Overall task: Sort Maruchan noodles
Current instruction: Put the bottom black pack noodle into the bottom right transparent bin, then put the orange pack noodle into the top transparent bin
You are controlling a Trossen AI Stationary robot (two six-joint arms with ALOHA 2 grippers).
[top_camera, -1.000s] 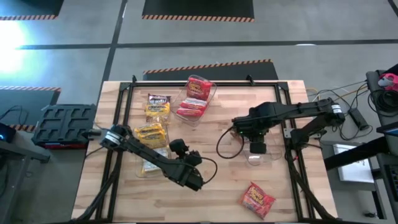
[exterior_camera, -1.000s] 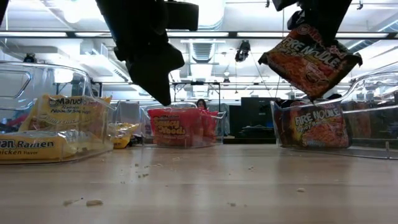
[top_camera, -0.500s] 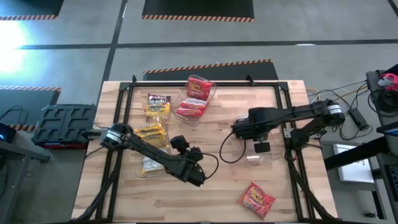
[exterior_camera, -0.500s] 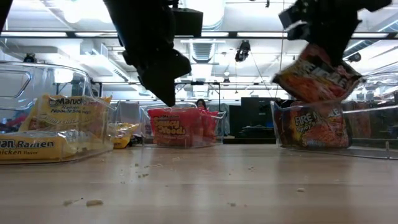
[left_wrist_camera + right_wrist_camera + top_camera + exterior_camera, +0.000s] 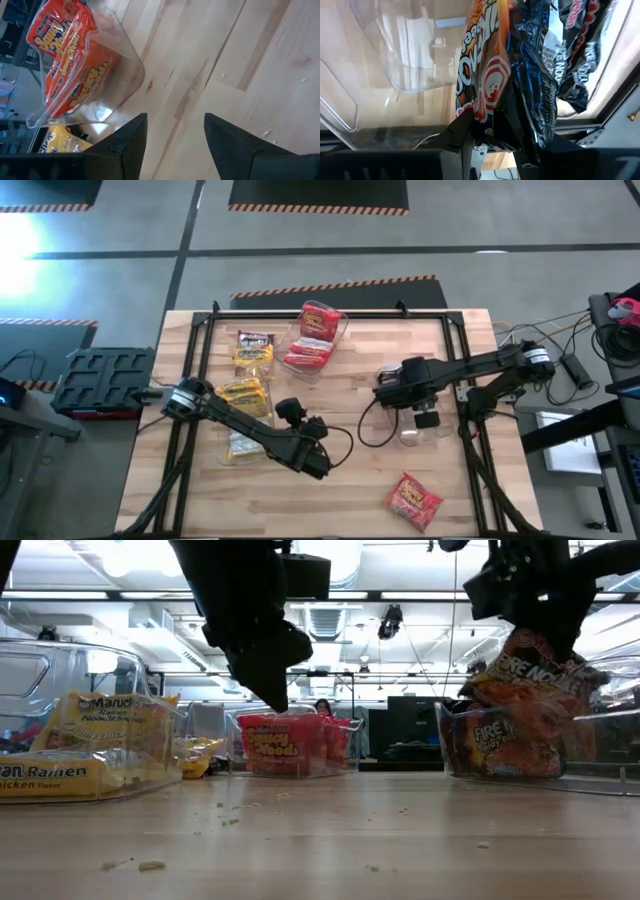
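A dark Fire Noodle packet [image 5: 535,690] hangs pinched in the right end effector [image 5: 490,131] over a clear bin [image 5: 425,432] at the worktop's [image 5: 350,370] three o'clock. The left end effector [image 5: 172,140], fingers apart and empty, hovers near the centre above crumb-flecked pale wood; ceiling lights [image 5: 335,558] glare beyond.

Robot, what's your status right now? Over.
Right gripper shut on dark Fire Noodle packet, lowering into clear bin that already holds one. Left gripper open, empty, above mid-table. One red packet loose on table. Nothing blocking.
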